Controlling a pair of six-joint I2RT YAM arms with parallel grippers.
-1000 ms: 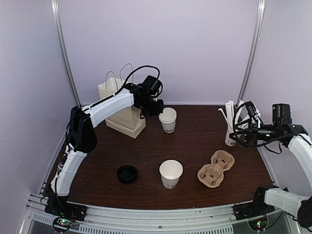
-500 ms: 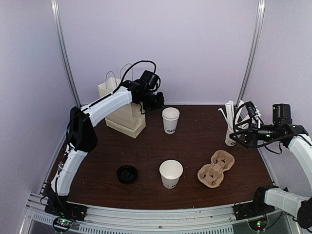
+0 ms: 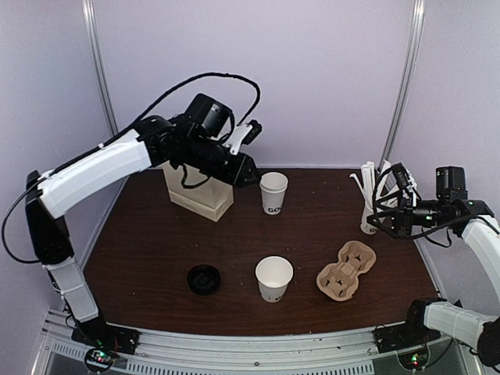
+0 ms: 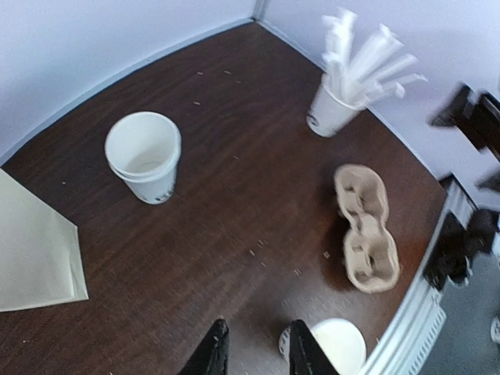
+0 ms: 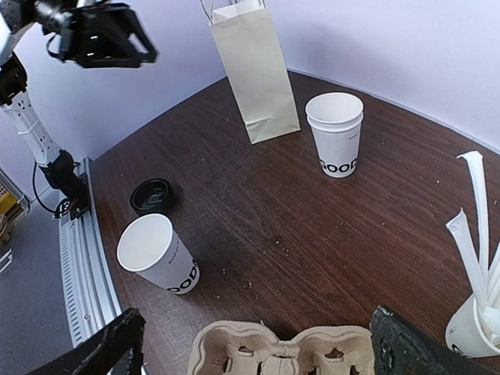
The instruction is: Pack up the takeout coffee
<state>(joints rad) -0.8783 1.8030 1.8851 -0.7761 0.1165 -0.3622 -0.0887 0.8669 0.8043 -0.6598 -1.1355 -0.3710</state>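
Note:
Two white paper coffee cups with dark lettering stand open, without lids. One is at the back middle (image 3: 273,192) (image 4: 144,156) (image 5: 336,133), the other near the front (image 3: 273,278) (image 5: 156,254) (image 4: 336,348). A black lid (image 3: 203,279) (image 5: 152,195) lies on the table left of the front cup. My left gripper (image 3: 247,175) (image 4: 258,355) hangs high, up and left of the back cup, open by a small gap and holding nothing. At the right my right gripper (image 3: 387,209) (image 5: 262,355) stands wide open and empty, above the near side of the carrier.
A tall paper bag (image 3: 199,194) (image 5: 254,74) (image 4: 35,250) stands at the back left, partly behind my left arm. The brown pulp carrier (image 3: 346,270) (image 4: 366,226) (image 5: 281,351) lies front right. A white cup of long white sticks (image 3: 369,211) (image 4: 332,113) (image 5: 476,312) stands at the right edge.
My left gripper has opened off the back cup, and the arm has risen and pulled back to the left. The back cup now stands free and upright. The right arm has not moved.

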